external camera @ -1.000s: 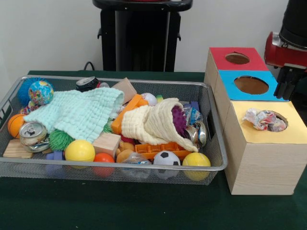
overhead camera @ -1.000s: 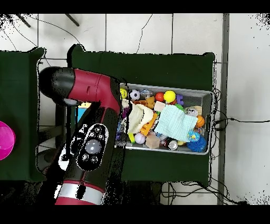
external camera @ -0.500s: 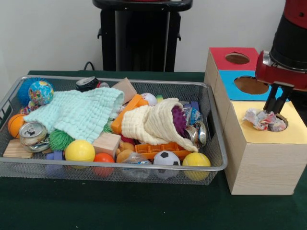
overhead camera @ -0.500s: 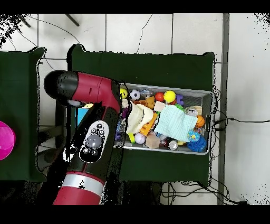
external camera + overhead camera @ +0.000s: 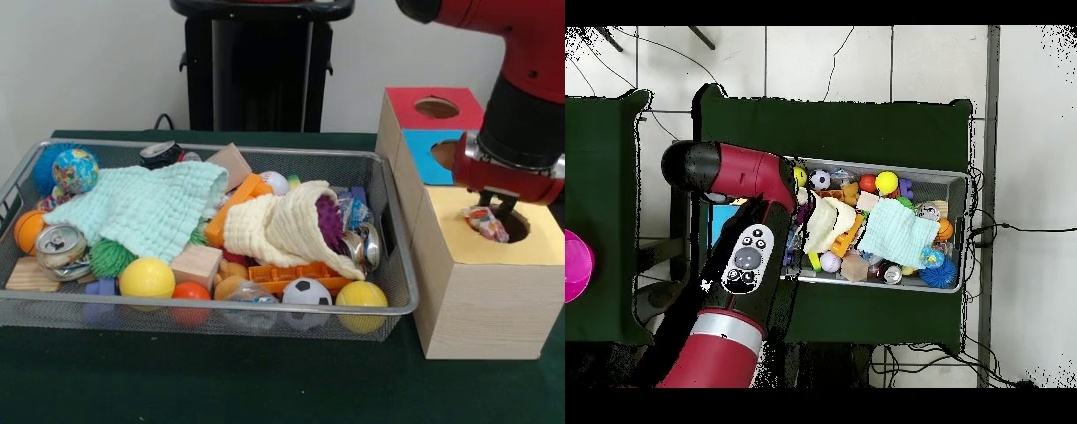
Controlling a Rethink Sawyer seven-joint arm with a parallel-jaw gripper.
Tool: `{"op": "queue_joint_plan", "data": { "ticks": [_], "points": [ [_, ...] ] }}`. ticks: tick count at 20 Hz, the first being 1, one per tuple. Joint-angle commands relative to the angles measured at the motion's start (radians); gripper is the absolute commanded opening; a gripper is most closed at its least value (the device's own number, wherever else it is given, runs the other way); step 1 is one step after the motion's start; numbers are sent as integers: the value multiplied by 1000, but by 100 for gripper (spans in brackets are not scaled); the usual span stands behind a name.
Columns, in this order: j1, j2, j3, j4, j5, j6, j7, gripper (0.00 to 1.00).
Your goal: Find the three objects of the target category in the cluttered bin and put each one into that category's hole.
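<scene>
The claw (image 5: 494, 212) sits low over the hole (image 5: 512, 223) in the yellow box (image 5: 481, 265), with its tips at the hole's far rim. Whether the tips are spread or pressed together cannot be told; the arm (image 5: 521, 97) covers them from above. A crumpled wrapper (image 5: 485, 223) lies at the rim, half in the hole and touching the tips.

Step in hand, as judged: seat the wrapper in the hole. Press straight down through the hole's centre, not along the rim, so the wrapper drops and does not snag on the edge. Lift clear vertically to avoid dragging it out again.

The blue box (image 5: 422, 155) and red box (image 5: 433, 108) stand just behind. The bin (image 5: 388, 265) lies beside the boxes. In it, cloths (image 5: 150, 208) cover much of the clutter; a can (image 5: 60, 247) lies at its far end.
</scene>
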Motion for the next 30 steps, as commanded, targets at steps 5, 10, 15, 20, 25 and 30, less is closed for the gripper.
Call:
{"op": "queue_joint_plan", "data": {
  "ticks": [5,10,15,20,25,30],
  "points": [
    [-46,131,195,58,37,-29,198,0],
    [-58,151,230,66,59,-53,185,0],
    [-48,96,214,90,50,4,197,0],
    [-41,30,171,77,26,78,202,0],
    [-50,-61,105,6,-15,245,188,0],
    [-85,-92,76,-114,-44,413,162,0]
  ]
}}
